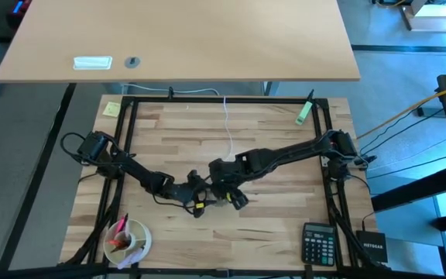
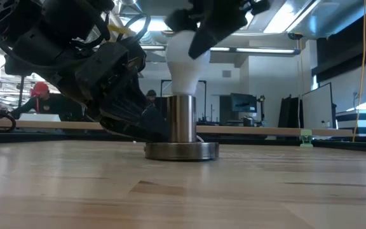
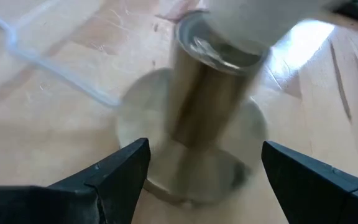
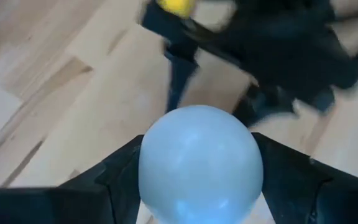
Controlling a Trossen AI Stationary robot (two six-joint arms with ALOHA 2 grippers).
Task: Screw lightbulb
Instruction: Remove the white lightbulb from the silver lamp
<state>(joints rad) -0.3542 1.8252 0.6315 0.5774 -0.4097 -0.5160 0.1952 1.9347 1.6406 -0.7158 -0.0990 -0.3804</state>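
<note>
Nearest the lens, the lightbulb (image 4: 199, 163), a smooth matte white dome, is filling the gap between my right gripper's (image 4: 199, 180) dark fingers, which are clamping it on both sides. Its long axis is standing upright, directly below my wrist, neck entering the brushed-metal socket (image 2: 182, 119) on its round base near the middle of the bench. My left gripper (image 3: 202, 171) is waiting level with the base, fingers spread either side of it, not touching, so my right is the arm doing the turning.

White lightbulb (image 2: 183, 60) upright, base in metal socket (image 2: 182, 121), mid-table.
</note>
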